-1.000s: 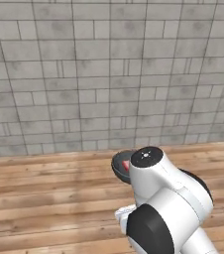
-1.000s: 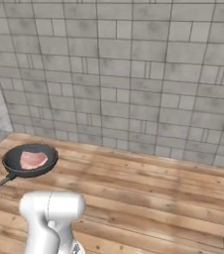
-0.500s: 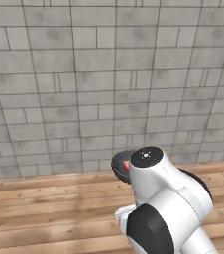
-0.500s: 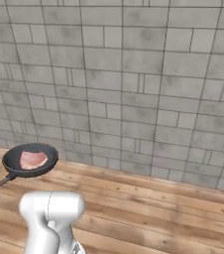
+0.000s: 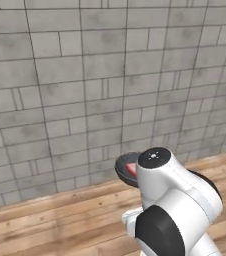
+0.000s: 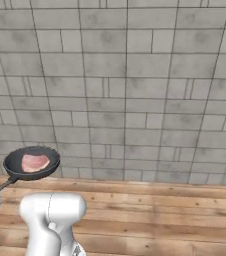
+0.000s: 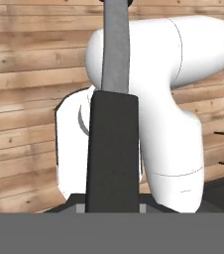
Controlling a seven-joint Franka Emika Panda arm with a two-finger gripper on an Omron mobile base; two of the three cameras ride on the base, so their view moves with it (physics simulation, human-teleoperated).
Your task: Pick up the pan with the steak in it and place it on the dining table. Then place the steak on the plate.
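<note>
While aloft with the steak (image 6: 34, 162), fingers clenched narrowly on the pan (image 6: 15, 164) handle.

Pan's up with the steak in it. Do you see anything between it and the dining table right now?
Cannot judge: the dining table is not in these views. The pan is carried in the air by its handle, steak lying inside, with a grey brick wall behind and wooden floor below. Nothing visible stands near the pan.
</note>
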